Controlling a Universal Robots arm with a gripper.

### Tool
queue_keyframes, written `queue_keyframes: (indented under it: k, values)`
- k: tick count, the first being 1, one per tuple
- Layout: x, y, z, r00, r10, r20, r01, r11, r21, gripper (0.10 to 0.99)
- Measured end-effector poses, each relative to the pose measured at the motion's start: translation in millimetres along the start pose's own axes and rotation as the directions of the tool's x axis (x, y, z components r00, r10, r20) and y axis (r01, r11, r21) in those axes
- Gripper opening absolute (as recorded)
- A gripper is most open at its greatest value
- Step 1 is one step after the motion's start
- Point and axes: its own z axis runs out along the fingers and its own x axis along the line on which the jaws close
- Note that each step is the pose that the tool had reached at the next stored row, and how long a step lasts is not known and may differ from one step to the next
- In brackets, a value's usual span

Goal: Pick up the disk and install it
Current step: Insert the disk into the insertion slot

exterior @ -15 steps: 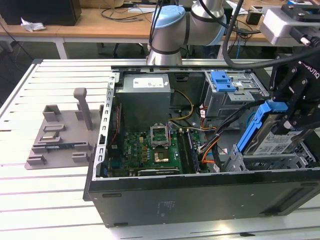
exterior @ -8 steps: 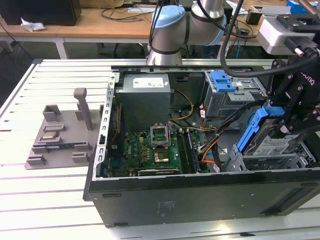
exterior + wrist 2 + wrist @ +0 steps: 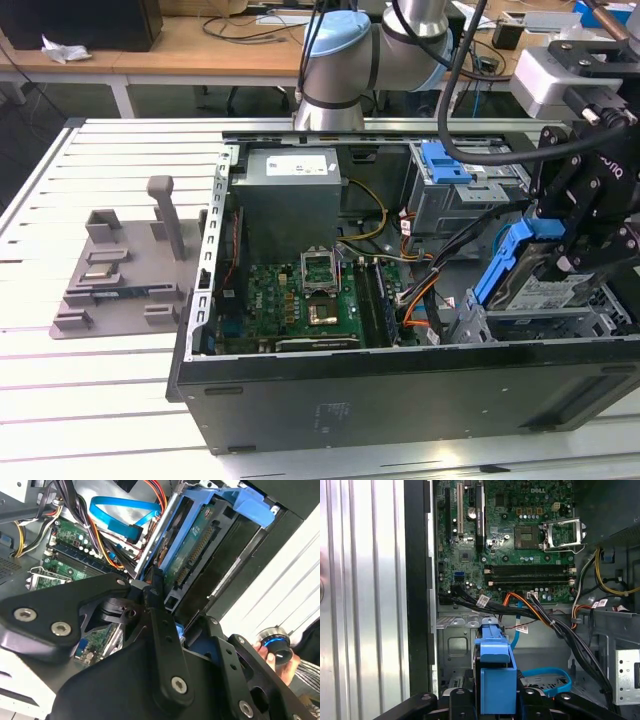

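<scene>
Pickup done: gripper (image 3: pixel 572 262) clamped on the disk (image 3: pixel 545 292), which sits tilted at the mouth of the grey drive cage (image 3: pixel 550 322) inside the open case (image 3: pixel 400 405); not seated flat, install looks unfinished.

We see the disk (image 3: pixel 548 292), silver with a white label and blue carrier rails, tilted with one end raised. The gripper (image 3: pixel 495 700) clamps it above the grey drive cage (image 3: pixel 540 325) at the exterior view's right end of the open case (image 3: pixel 400 390).
</scene>
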Motion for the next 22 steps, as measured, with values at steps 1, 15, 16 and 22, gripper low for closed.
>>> queue_keyframes:
  k: [1,15,16,22]
  values:
    - [0.0,0.0,0.0,1.0000,0.000,-0.0002,0.000,1.0000,0.000,0.376]
    - [0.0,0.0,0.5,1.0000,0.000,0.0000,0.000,1.0000,0.000,0.114]
    - [0.0,0.0,0.5,1.0000,0.000,0.0000,0.000,1.0000,0.000,0.106]
    - [0.0,0.0,0.7,1.0000,0.000,0.0001,0.000,1.0000,0.000,0.106]
